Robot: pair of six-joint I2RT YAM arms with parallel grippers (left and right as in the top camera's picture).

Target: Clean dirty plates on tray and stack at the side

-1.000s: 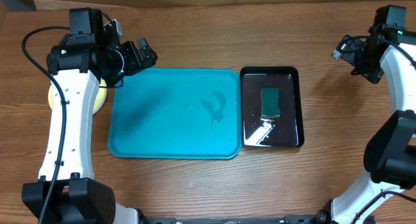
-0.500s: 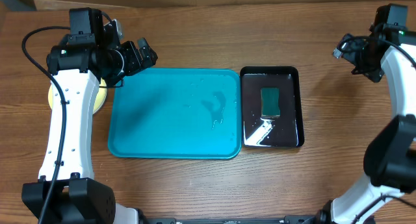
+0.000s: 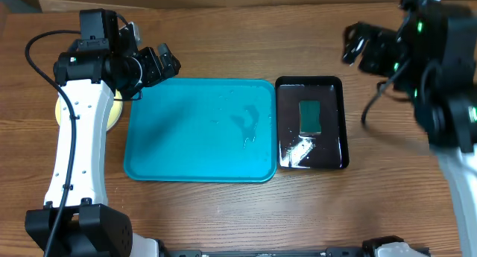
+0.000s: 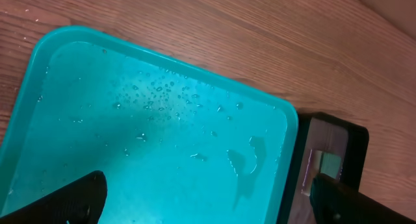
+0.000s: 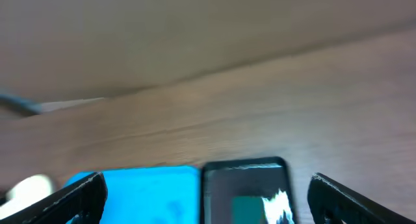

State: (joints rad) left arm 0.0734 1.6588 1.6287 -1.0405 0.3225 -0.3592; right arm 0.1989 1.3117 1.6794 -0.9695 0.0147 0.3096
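The teal tray (image 3: 201,130) lies mid-table, wet and with no plates on it. It fills the left wrist view (image 4: 149,133), with water drops on it. A pale yellow plate (image 3: 59,112) lies left of the tray, mostly hidden under my left arm. I cannot make out the white and light blue plates. My left gripper (image 3: 160,63) is open and empty above the tray's far left corner, its fingers wide apart in the wrist view (image 4: 208,204). My right gripper (image 3: 358,45) is open and empty, high beyond the black tray. Its wrist view (image 5: 214,198) is blurred.
A narrow black tray (image 3: 313,123) holding water and a green sponge (image 3: 309,115) stands against the teal tray's right side. It also shows in the left wrist view (image 4: 331,159) and the right wrist view (image 5: 247,185). Cardboard lines the table's far edge.
My right arm has swung in from the table's far right edge, leftward and up toward the camera. My left arm has not moved.
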